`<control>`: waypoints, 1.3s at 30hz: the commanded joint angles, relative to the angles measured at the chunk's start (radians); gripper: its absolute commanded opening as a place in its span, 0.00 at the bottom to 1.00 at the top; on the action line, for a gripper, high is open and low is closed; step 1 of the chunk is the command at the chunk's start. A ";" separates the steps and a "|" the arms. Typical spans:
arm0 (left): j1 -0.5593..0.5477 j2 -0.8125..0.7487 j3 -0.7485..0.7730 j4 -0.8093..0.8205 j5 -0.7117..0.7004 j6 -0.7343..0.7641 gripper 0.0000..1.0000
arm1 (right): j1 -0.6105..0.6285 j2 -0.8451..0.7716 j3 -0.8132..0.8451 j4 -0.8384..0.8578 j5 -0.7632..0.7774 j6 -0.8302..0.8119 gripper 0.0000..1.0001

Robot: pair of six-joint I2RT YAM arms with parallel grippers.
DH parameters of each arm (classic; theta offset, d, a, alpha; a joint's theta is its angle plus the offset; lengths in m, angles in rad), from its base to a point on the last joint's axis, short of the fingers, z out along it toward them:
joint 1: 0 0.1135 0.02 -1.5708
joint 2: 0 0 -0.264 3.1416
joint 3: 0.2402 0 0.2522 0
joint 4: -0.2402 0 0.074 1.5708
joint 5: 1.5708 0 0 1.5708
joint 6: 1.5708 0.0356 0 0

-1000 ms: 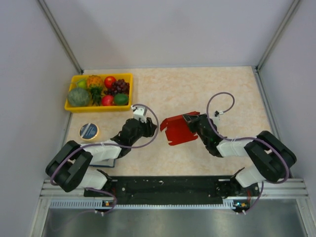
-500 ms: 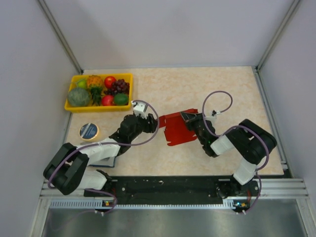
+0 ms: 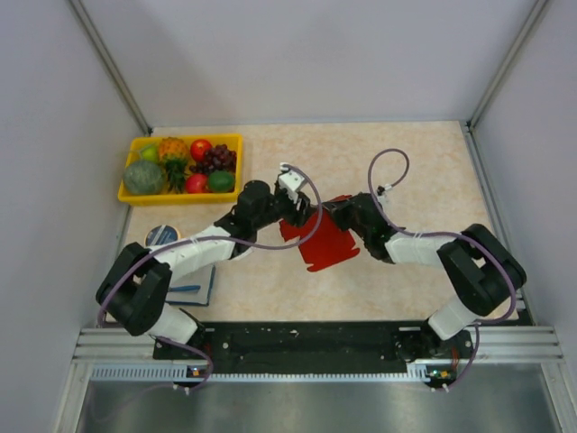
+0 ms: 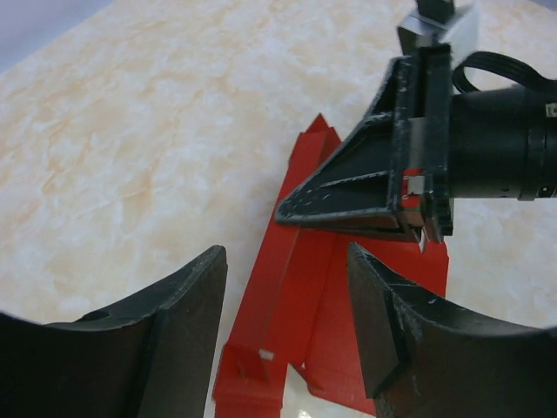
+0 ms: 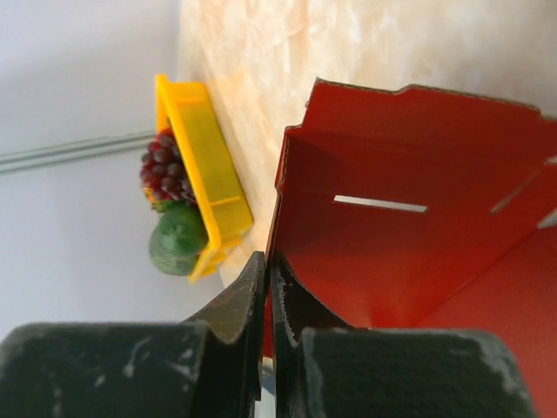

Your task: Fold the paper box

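The paper box is thin bright red cardboard with tabs and slots, partly raised off the table at the centre. It also shows in the left wrist view and the right wrist view. My right gripper is shut on the box's upright edge; the right wrist view shows its jaws pinching the thin wall. My left gripper is open, its jaws on either side of a folded red flap, not touching it. The right gripper's fingers show just ahead in the left wrist view.
A yellow fruit tray with fruit stands at the back left, also in the right wrist view. A round blue-topped tin and a blue notebook lie near the left arm. Grey walls enclose the table.
My left gripper has moved right and forward to the box's left side. My right gripper has shifted the red box slightly left and back, still holding it.
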 commanded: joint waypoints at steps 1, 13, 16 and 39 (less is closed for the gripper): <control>-0.029 0.086 0.100 -0.067 0.105 0.158 0.61 | 0.005 -0.064 0.122 -0.558 -0.063 -0.010 0.00; -0.053 0.177 0.133 -0.131 0.148 0.234 0.60 | -0.021 -0.107 0.198 -0.712 -0.171 -0.043 0.02; -0.053 0.186 0.137 -0.182 0.228 0.237 0.60 | -0.028 -0.125 0.209 -0.720 -0.181 -0.060 0.02; -0.116 0.186 0.094 -0.184 -0.030 0.146 0.03 | -0.078 -0.291 0.168 -0.700 -0.250 -0.406 0.71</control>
